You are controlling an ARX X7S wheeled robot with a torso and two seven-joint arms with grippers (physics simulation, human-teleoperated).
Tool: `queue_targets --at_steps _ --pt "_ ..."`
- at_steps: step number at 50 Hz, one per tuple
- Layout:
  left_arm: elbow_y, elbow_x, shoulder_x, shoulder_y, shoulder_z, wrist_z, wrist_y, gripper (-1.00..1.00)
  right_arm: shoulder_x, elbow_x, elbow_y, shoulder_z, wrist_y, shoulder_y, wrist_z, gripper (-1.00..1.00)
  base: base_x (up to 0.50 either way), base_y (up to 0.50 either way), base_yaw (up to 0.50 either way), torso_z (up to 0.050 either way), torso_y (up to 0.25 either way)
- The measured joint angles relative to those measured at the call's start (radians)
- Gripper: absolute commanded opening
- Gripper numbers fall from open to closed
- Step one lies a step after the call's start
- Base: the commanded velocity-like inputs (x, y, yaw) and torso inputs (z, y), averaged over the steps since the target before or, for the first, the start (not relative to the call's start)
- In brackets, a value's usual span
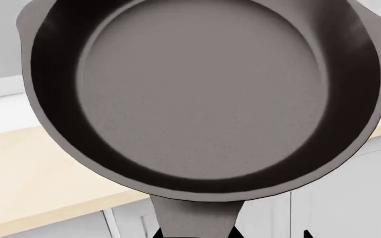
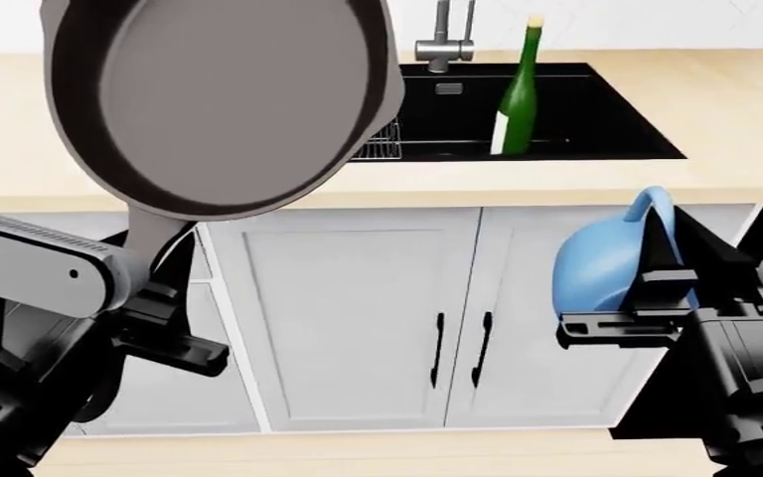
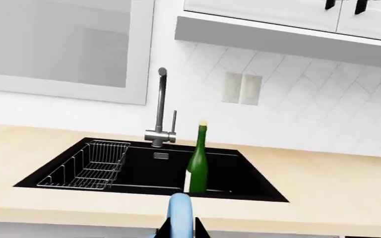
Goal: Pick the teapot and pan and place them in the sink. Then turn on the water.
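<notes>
The black pan (image 2: 223, 99) hangs tilted in the air at the upper left of the head view, its grey inner base facing me. My left gripper (image 2: 156, 260) is shut on the pan's handle (image 1: 197, 220), and the pan (image 1: 204, 94) fills the left wrist view. The light-blue teapot (image 2: 607, 263) hangs in front of the cabinets, low on the right. My right gripper (image 2: 660, 263) is shut on its arched handle (image 3: 180, 213). The black sink (image 2: 594, 114) lies beyond, in the wood countertop. No water runs from the faucet (image 3: 162, 106).
A tall green bottle (image 2: 520, 89) stands in the sink, near the middle. A wire rack (image 3: 91, 163) sits in the sink's left end. White cabinet doors (image 2: 395, 308) with dark handles stand below the counter (image 2: 739, 99).
</notes>
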Motion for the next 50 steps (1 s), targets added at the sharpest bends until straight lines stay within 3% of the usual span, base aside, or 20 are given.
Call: queue_targets --at_steps 18,34,50 --pt "-0.004 0.004 0.004 0.001 0.000 0.003 -0.001 -1.00 0.005 0.004 0.001 -0.009 -0.004 0.008 0.005 -1.00 -0.49 0.01 0.00 0.001 0.002" --pt "-0.019 0.011 0.005 -0.001 0.005 0.015 -0.011 -1.00 0.011 -0.003 0.007 -0.021 0.002 0.018 0.009 -1.00 -0.02 0.00 0.00 0.001 0.002" --pt "-0.125 -0.154 0.044 -0.283 0.080 -0.003 -0.199 -1.00 0.065 0.150 0.053 -0.034 0.051 0.158 0.050 -1.00 0.00 0.00 0.00 0.001 0.002"
